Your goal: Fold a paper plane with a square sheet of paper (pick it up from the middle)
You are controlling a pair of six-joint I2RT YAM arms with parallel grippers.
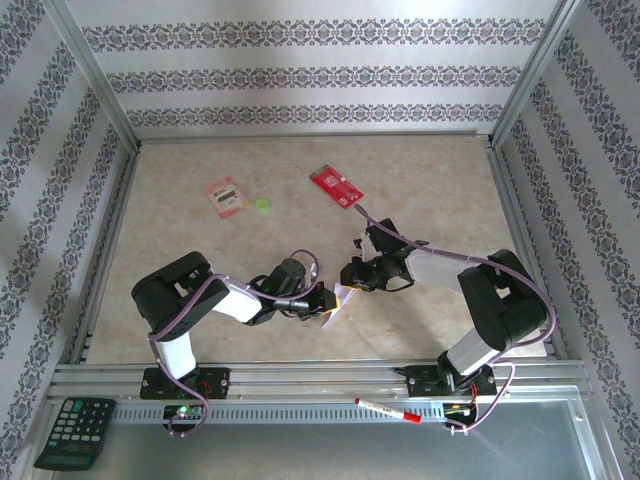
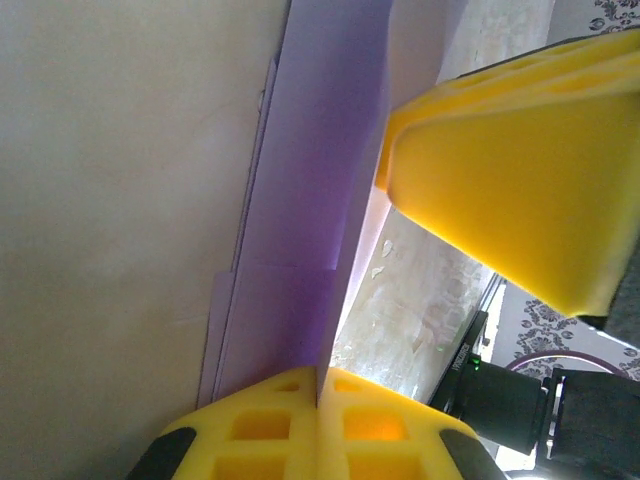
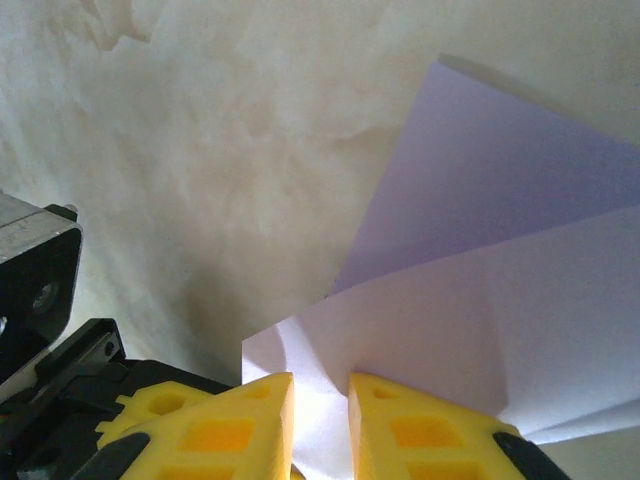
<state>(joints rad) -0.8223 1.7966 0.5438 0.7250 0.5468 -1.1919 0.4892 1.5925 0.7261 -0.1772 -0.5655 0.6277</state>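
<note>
Progress: mid-fold | paper [image 3: 500, 190] creased into layers, no dart yet | your left jaws clamped on it | right jaws a crack apart astride its fold | further folds remain.

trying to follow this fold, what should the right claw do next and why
Probably close the right claw on the paper. The left claw is shut on the sheet, while the right one's fingers straddle a folded edge with a gap showing between them. A firm pinch there looks like what would set the crease.
</note>
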